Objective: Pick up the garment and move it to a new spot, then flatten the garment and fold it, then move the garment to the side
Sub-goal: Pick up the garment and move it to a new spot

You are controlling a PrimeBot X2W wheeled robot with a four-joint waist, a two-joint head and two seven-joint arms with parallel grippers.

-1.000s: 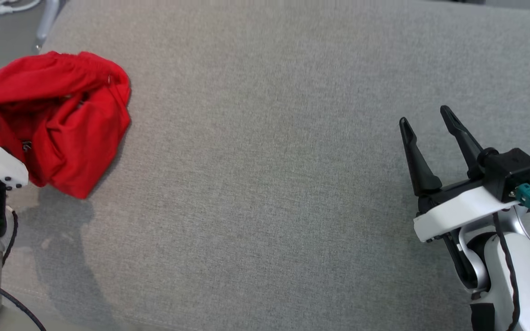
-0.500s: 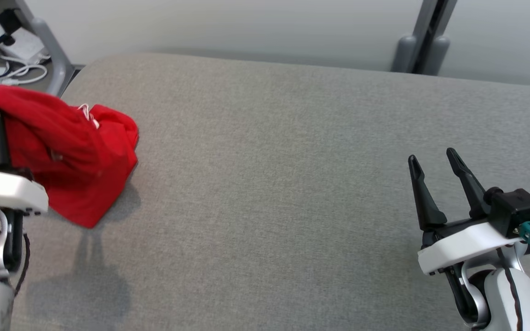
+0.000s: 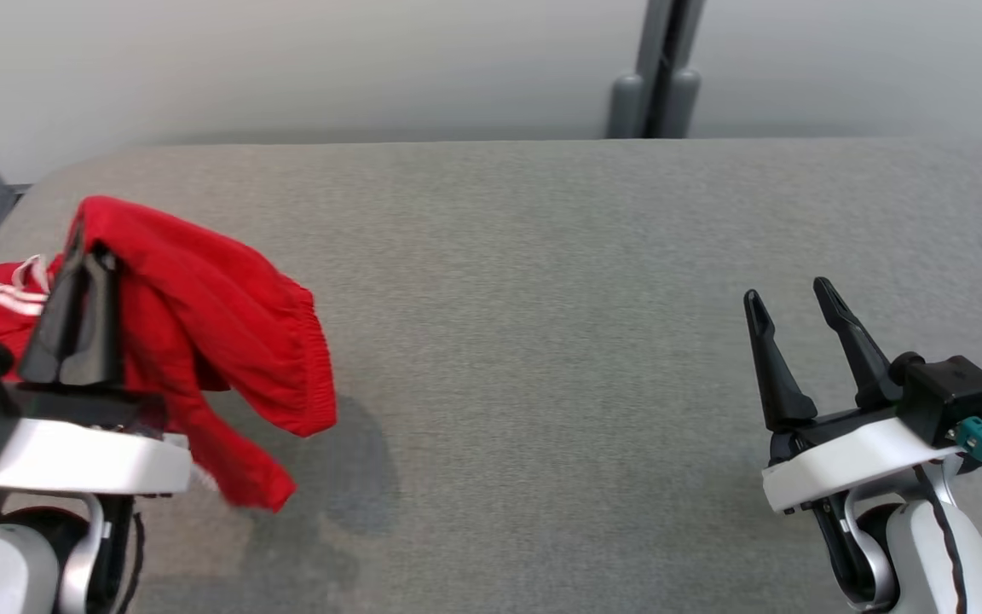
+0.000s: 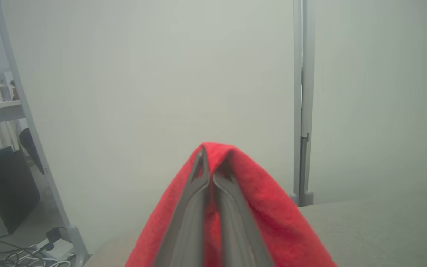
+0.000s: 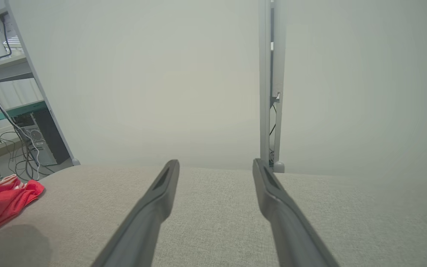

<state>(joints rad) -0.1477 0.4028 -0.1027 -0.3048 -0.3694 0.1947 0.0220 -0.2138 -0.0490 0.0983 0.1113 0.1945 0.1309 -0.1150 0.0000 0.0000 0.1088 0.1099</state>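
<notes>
Hanging from the left gripper in the lower left of the head view, the red garment is bunched up over the grey table, and its shadow falls on the table beside it. The two dark fingers of this gripper are pressed together on a fold of the garment. The right gripper stands in the lower right, jaws spread with nothing between them, well apart from the garment.

In the left wrist view, the left gripper rises at the bottom centre, pinching the garment, which drapes over its tips.

In the right wrist view, the right gripper is spread over the table, and the garment shows at the left edge.

The pick-up seems done, and the carrying to a new spot seems to be the step in hand. Setting down, flattening, folding and moving aside are not yet done.
</notes>
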